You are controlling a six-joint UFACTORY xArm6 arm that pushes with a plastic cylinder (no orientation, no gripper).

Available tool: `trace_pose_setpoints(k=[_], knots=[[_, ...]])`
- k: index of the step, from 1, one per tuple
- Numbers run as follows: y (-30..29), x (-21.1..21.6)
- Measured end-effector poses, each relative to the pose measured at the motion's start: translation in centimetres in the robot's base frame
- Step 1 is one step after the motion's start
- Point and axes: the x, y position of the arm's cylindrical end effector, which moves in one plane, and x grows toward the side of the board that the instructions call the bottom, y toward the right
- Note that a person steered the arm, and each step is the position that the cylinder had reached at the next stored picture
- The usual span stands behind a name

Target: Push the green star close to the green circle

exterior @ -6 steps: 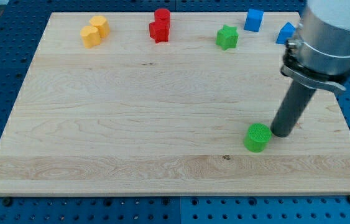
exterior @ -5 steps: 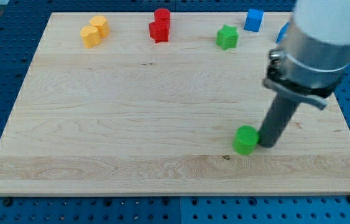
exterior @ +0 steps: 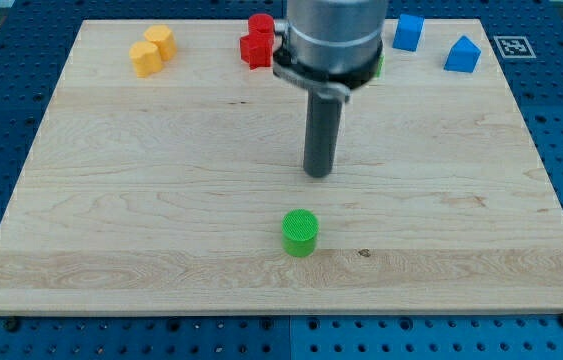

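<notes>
**Tip mid-table, star hidden behind arm, circle sits alone near the bottom**

No claw on this rig, so nothing to call open or closed; just a dark rod. My tip (exterior: 318, 172) rests on bare wood around the middle of the table (exterior: 141, 200), touching no block. Green circle (exterior: 300, 232) lies below the tip and slightly to the view's left, near but clearly apart. Green star: almost fully hidden behind the arm body near the view's top; only a sliver of green (exterior: 378, 66) peeks at the arm's right edge, so exact pose cannot be told. Other blocks at the top edge: two yellow blocks (exterior: 151, 51) touching each other, red blocks (exterior: 256, 42) partly hidden by the arm, blue cube (exterior: 409, 31), blue block (exterior: 462, 54) further right.

Step in hand, as I judge it: get behind the star. To do it well, swing the tip round to the star's far side, toward the view's top, without clipping the blue cube or the red blocks. Then push down and slightly left, through the star's middle so it does not spin off. Ease up short of the circle to avoid knocking it away.
</notes>
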Motion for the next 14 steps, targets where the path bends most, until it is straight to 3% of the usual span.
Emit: trace_pose_setpoints(k=[3,5,6,8,14], knots=[[-1.6,-13.2],[3.6,-20.9],[7.9,-18.8],[10.8,-14.4],[9.5,-5.0]])
